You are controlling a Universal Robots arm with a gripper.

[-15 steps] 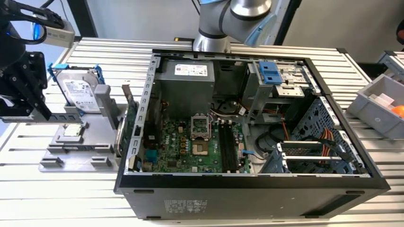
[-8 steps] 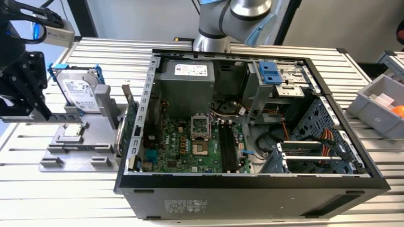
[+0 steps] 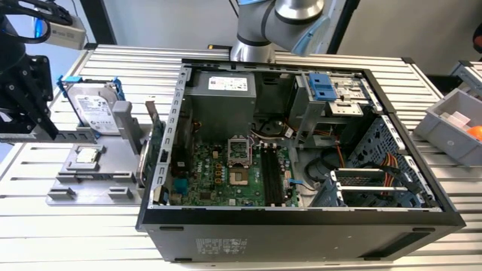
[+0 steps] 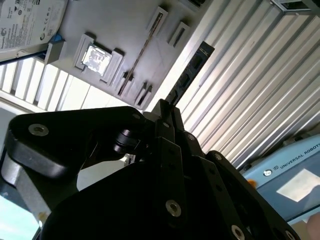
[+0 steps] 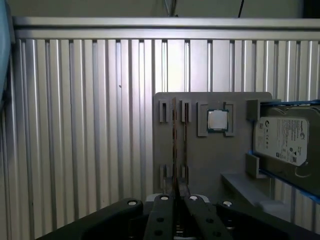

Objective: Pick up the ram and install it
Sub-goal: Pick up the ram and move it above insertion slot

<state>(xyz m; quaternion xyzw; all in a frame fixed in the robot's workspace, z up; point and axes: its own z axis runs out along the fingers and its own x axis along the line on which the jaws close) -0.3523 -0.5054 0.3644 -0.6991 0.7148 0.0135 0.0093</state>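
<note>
My gripper (image 4: pixel 164 109) is shut on the ram (image 4: pixel 192 65), a narrow dark stick with black chips that juts out from between the fingertips. In the first wrist view the ram (image 5: pixel 175 150) appears edge-on as a thin line rising from the gripper (image 5: pixel 176 197), above the grey holder plate (image 5: pixel 235 155). In the exterior view the black gripper (image 3: pixel 38 127) hangs at the far left, over the holder plate (image 3: pixel 94 183) and well away from the open computer case (image 3: pixel 301 226). The motherboard's long black memory slots (image 3: pixel 271 175) lie inside the case.
On the holder plate sit a silver hard drive with blue rails (image 3: pixel 94 110), a small square processor (image 3: pixel 88 156) and a green card (image 3: pixel 156 144) standing next to the case wall. A grey bin (image 3: pixel 452 124) stands at the exterior view's right. The table is ribbed aluminium.
</note>
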